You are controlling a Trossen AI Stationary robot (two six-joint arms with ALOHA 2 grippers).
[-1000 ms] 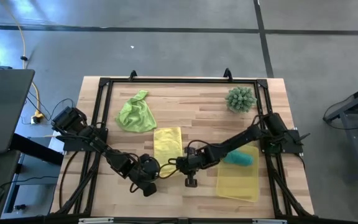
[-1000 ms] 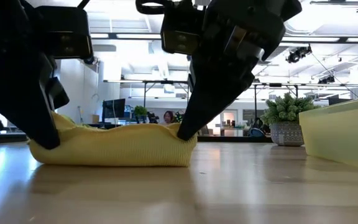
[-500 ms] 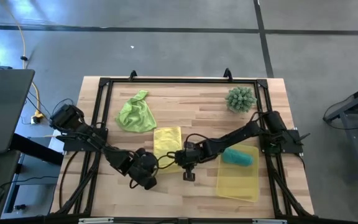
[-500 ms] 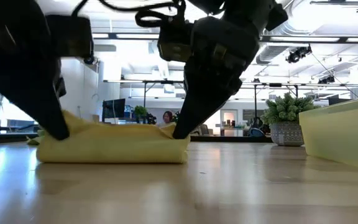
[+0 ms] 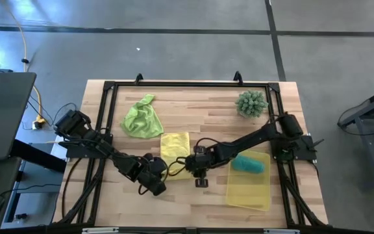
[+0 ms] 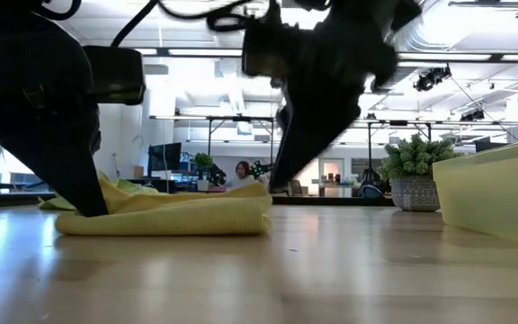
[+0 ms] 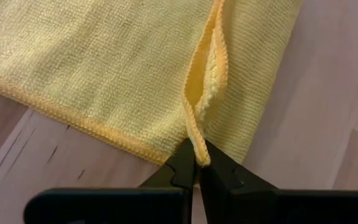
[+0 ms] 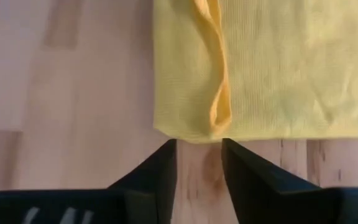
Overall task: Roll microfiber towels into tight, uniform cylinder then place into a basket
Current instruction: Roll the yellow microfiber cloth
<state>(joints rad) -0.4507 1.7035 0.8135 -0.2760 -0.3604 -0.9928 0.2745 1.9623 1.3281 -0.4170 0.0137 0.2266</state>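
Yellow towel (image 5: 175, 151) lies part-folded on the wooden table (image 5: 200, 114), near the front edge, between the two grippers. Compared with a second ago: then both grippers pinched its near fold, and the fold stood up as a thick roll in the low view. Now the right gripper (image 8: 197, 158) has let go and backed off slightly; its fingers (image 8: 157, 171) stand apart, empty, with bare wood between them and the towel's hemmed corner just ahead of the tips, not touching as far as the wrist view shows. Fold has slumped flatter on that side in the low view.

Left gripper (image 7: 196, 171) unchanged: jaws closed tight on a raised ridge of the yellow towel's hem, at the edge of the cloth. In the high view it sits at the towel's front left corner (image 5: 156, 174), the right gripper at the front right (image 5: 197, 170).

Elsewhere nothing has moved. Lime green towel (image 5: 142, 118) crumpled at the back left of the table, well apart from both arms. Teal towel (image 5: 249, 164), already rolled, lies in the basket (image 5: 249, 188) at the front right; basket is just in front of the right arm. Spiky green plant (image 5: 251, 103) at the back right corner. Low view is crowded by the dark arms, so contact there is hard to judge.
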